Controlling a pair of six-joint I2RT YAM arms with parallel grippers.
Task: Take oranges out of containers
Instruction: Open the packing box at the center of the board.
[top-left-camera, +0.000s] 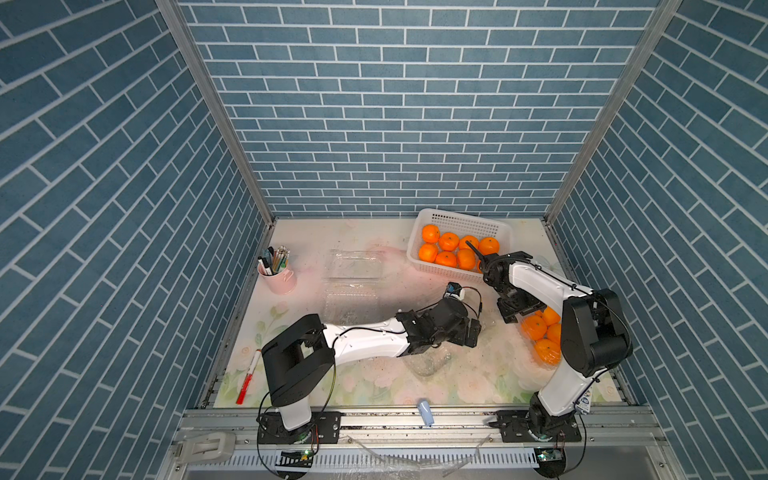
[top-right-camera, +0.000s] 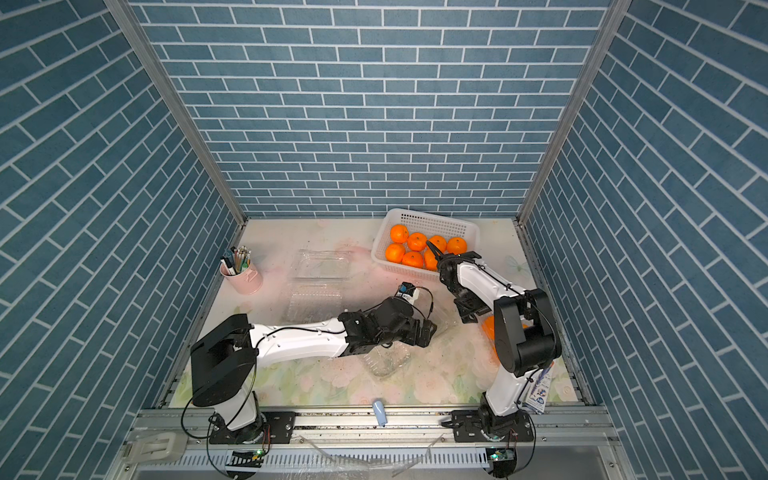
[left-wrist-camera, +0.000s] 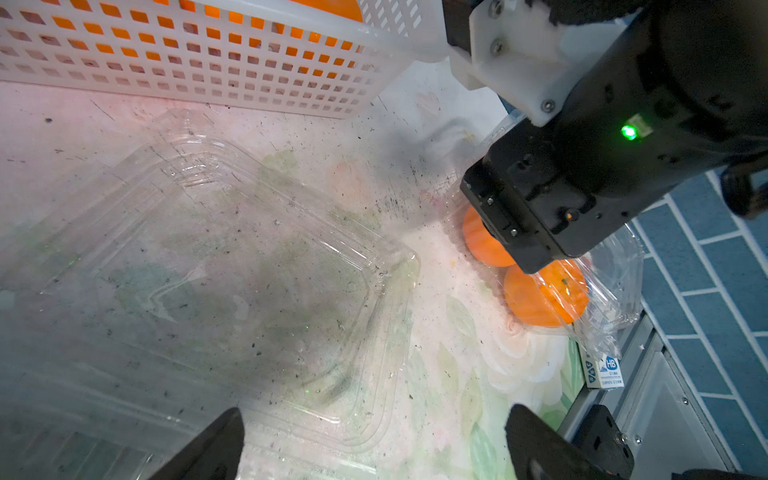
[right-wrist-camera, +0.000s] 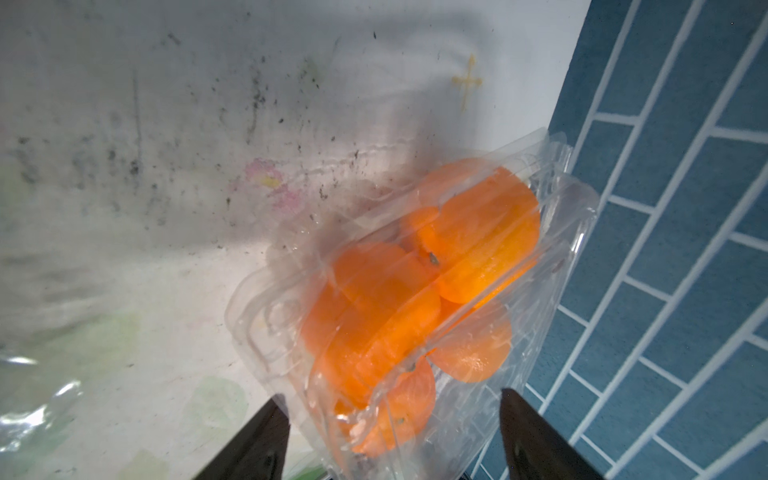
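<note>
Right wrist view: your right gripper (right-wrist-camera: 392, 397) straddles the orange-filled clamshell (right-wrist-camera: 415, 299), jaws spread; pinch its lid edge gently.

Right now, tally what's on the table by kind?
Oranges: 12 (one mostly hidden)
Clear containers: 3
White basket: 1
Pink cup of pens: 1
Red marker: 1
White-and-blue box: 1
Total: 19

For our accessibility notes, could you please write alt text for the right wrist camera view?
A clear plastic clamshell container packed with oranges lies on a smudged pale table beside a blue brick-patterned wall. The right claw stands open, its two dark fingers either side of the container's near end; whether they touch it is unclear.
</note>
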